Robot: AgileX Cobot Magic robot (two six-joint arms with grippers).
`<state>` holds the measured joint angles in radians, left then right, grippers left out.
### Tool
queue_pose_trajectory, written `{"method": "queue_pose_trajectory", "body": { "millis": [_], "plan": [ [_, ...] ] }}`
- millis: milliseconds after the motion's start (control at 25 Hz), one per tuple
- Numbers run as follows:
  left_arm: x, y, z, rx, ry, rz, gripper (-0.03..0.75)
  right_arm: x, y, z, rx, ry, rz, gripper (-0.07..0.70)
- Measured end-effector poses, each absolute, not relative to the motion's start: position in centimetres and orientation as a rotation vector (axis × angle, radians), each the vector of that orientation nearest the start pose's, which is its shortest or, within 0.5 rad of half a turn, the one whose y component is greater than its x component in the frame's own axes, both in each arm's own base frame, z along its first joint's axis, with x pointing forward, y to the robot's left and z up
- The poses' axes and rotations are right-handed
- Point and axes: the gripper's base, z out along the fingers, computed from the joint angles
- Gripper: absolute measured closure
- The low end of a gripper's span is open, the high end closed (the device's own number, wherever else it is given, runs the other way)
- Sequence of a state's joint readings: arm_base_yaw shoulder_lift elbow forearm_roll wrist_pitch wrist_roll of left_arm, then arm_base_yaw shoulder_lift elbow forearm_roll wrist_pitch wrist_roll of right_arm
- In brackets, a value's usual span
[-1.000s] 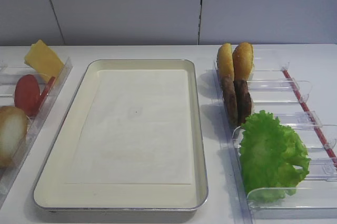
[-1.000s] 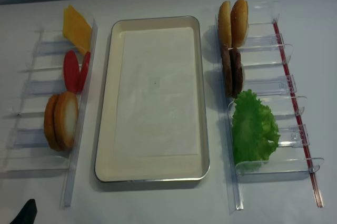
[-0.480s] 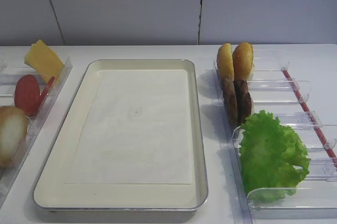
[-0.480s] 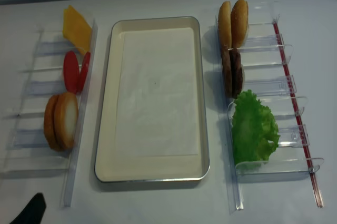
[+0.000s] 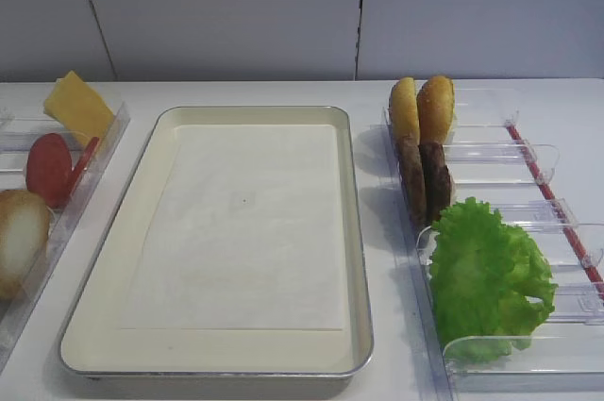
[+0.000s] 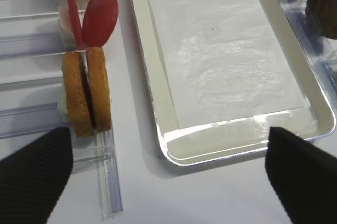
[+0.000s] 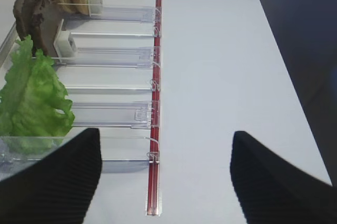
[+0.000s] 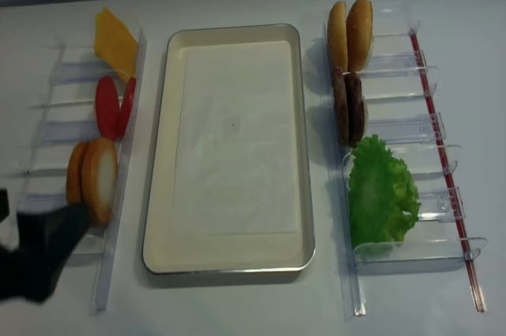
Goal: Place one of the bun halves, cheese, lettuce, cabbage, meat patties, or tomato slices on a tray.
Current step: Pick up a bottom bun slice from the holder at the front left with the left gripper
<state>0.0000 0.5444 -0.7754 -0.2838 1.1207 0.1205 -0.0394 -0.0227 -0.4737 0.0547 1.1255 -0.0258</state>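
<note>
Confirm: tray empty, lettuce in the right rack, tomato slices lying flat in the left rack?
Not quite. The tomato slices stand on edge in the left rack, as the realsense high view shows. The tray holds only its liner, and the lettuce is in the right rack.

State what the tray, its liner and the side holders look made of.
Tray: likely enamelled or coated metal, glossy cream with a thin shiny silver rim. Liner: white paper, matt, faintly creased. Holders: clear hard plastic, see-through with bright edge glints.
</note>
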Motion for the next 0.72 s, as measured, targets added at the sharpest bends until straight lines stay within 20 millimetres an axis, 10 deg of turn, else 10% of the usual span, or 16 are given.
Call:
{"method": "queue_pose_trajectory", "body": {
  "millis": [400,720],
  "plan": [
    [15.9,-2.6,33.3,0.102,2.6,-0.384,0.069,-0.8,0.5,26.5,0.01,2.111,0.027,0.086],
    [19.2,-2.6,30.9,0.108,2.724,-0.387,0.182,-0.8,0.5,26.5,0.01,2.111,0.027,0.086]
  ]
}}
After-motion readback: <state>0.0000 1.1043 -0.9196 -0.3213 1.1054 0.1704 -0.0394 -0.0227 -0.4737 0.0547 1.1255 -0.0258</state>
